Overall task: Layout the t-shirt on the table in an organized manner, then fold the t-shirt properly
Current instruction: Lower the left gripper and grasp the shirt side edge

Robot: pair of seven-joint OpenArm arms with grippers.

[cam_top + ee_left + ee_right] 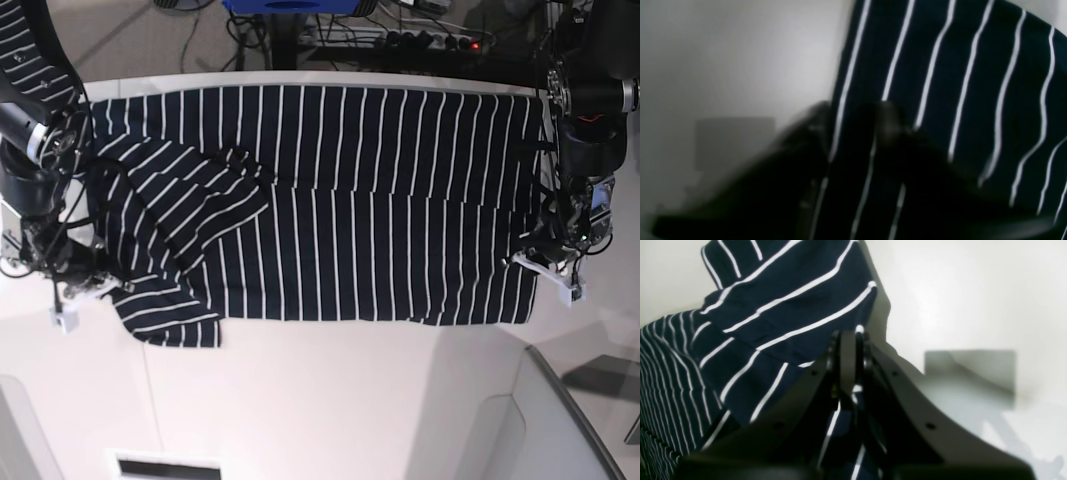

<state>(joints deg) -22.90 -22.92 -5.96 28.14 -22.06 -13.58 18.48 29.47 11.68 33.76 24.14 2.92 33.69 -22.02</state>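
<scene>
The dark navy t-shirt [350, 200] with thin white stripes lies spread wide across the white table [330, 400]. Its left part is bunched, with a sleeve folded over [190, 205]. My right gripper [95, 277] is at the shirt's lower left edge. In the right wrist view it [849, 338] is shut, with the striped t-shirt [790, 300] pinched between its fingers. My left gripper [542, 255] is at the shirt's right edge. The left wrist view is blurred: its dark fingers [820, 133] straddle the t-shirt [957, 66] edge, fabric between them.
Cables and a power strip [430, 40] lie behind the table's far edge. A grey panel [565, 410] stands at the lower right. Bare white tabletop [723, 60] shows beside the shirt in the left wrist view, and more of the tabletop [957, 290] in the right wrist view.
</scene>
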